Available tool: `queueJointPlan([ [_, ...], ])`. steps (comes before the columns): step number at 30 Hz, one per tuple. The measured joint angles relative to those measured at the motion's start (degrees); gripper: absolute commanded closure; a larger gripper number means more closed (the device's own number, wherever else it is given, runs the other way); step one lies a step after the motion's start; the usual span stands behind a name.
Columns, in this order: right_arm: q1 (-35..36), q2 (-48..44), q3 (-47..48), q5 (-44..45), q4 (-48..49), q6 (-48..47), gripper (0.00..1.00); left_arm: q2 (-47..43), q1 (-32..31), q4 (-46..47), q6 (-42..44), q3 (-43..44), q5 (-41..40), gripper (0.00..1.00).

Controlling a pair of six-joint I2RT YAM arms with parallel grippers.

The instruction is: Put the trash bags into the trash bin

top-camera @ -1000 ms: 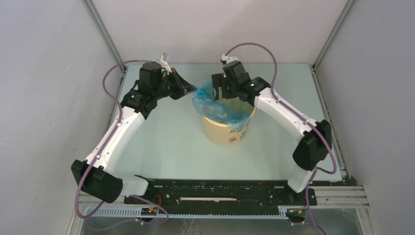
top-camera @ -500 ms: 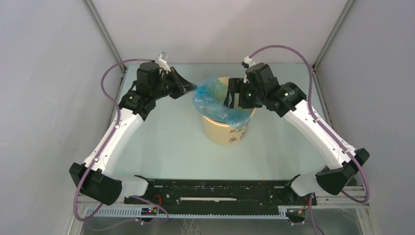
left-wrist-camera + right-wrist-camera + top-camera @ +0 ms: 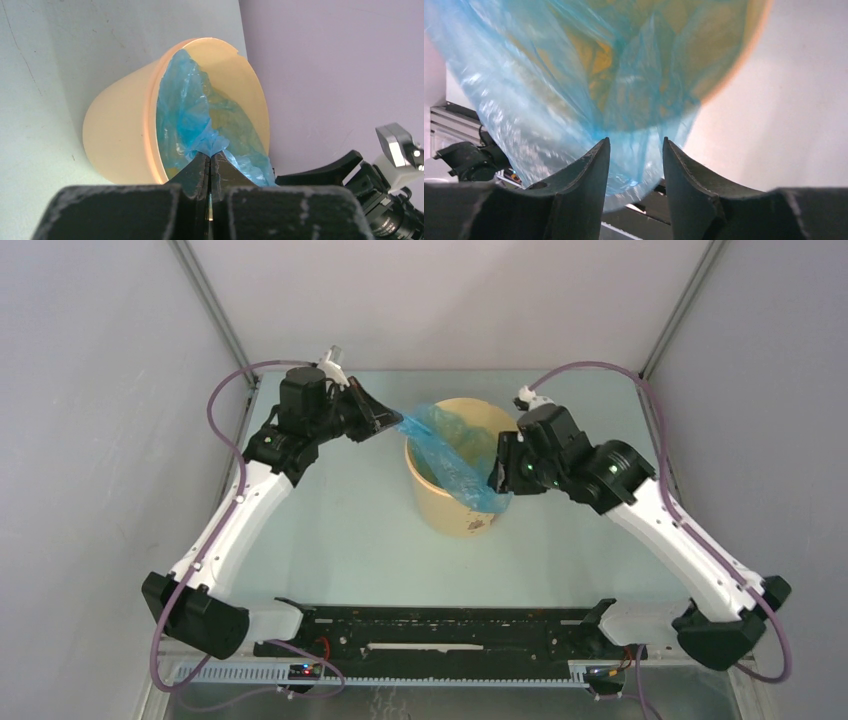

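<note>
Your left hand (image 3: 210, 156) is clamped on the thin, wrinkled light-blue plastic bag (image 3: 187, 112), with the round pale-yellow bin (image 3: 117, 132) just beyond it. Your right hand (image 3: 634, 142) stands half-open around the film.

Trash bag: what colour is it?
The trash bag is translucent light blue, clearest in the left wrist view.

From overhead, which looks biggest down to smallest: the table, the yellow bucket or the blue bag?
1. the table
2. the bucket
3. the blue bag, smallest only as seen, since it is stretched into a crumpled strip across the bucket's mouth
</note>
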Motion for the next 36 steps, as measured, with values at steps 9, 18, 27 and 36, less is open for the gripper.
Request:
queueJointPlan([
  [9, 1.3, -7.8, -8.0, 4.9, -4.0, 2.1, 0.22, -0.2, 0.0, 0.7, -0.5, -1.7, -0.2, 1.00],
  [18, 2.3, -11.5, -12.4, 6.8, -4.2, 3.1, 0.11, -0.2, 0.2, 0.6, -1.0, -2.8, -0.5, 1.00],
  [27, 2.1, -22.4, -27.0, 2.7, 5.8, 1.6, 0.09, -0.7, 0.3, 0.9, -1.0, -6.3, -0.7, 1.00],
  [36, -2.5, -24.0, -33.4, -4.5, 13.6, 0.8, 0.52, -4.2, 1.2, -0.6, -0.9, -7.9, -1.5, 1.00],
])
